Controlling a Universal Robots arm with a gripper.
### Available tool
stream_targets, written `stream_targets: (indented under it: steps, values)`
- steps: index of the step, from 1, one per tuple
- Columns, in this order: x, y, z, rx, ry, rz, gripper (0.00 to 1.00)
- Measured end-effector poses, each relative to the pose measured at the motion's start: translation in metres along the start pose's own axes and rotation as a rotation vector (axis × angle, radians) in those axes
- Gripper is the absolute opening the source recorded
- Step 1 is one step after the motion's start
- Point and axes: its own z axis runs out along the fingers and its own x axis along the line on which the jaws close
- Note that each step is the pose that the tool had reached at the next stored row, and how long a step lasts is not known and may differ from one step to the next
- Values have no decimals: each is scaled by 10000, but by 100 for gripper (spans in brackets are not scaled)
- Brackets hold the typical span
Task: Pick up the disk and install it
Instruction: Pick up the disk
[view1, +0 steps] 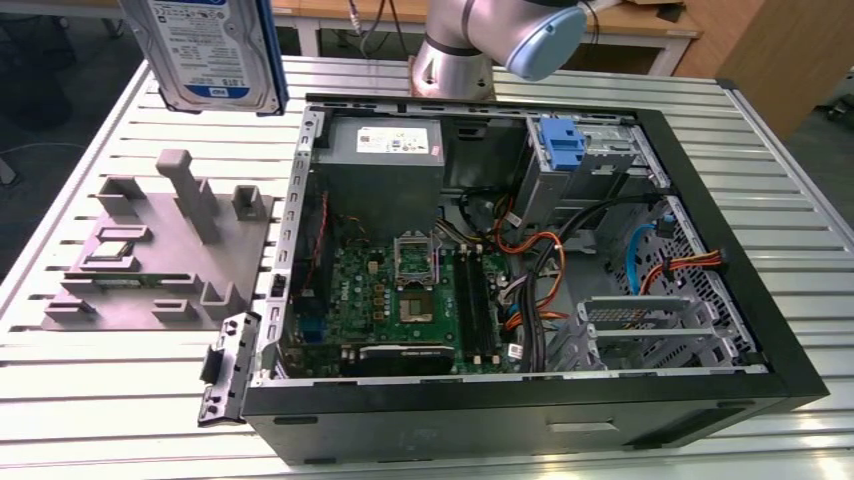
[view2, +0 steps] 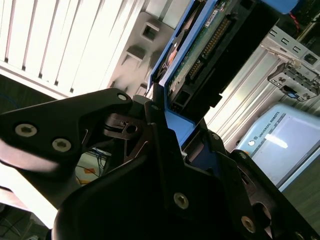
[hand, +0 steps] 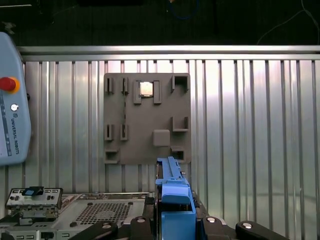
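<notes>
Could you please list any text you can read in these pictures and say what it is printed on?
On the disk, white and blue label: "1TB" and the maker's logo; the finer print too small to read.
On the power supply, sticker: too small to read.
On the pendant: the maker's name alone, left unquoted.
Nothing else legible.

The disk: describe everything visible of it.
The disk is a flat silver-grey drive with a white and blue label, framed by a blue plastic carrier. In the exterior view it hangs upright in the air, lifted off the slatted table, to the exterior view's left of the open computer case, label toward the camera. In the second wrist view its green circuit board and connector row show, and the gripper clamps the carrier's end.
</notes>
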Motion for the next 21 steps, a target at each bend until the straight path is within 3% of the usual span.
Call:
stream_targets:
  steps: [13,21]
  values:
    - [-4,-140,-2,0,0,0,36]
    - [36,-153,-3,0,16,0,36]
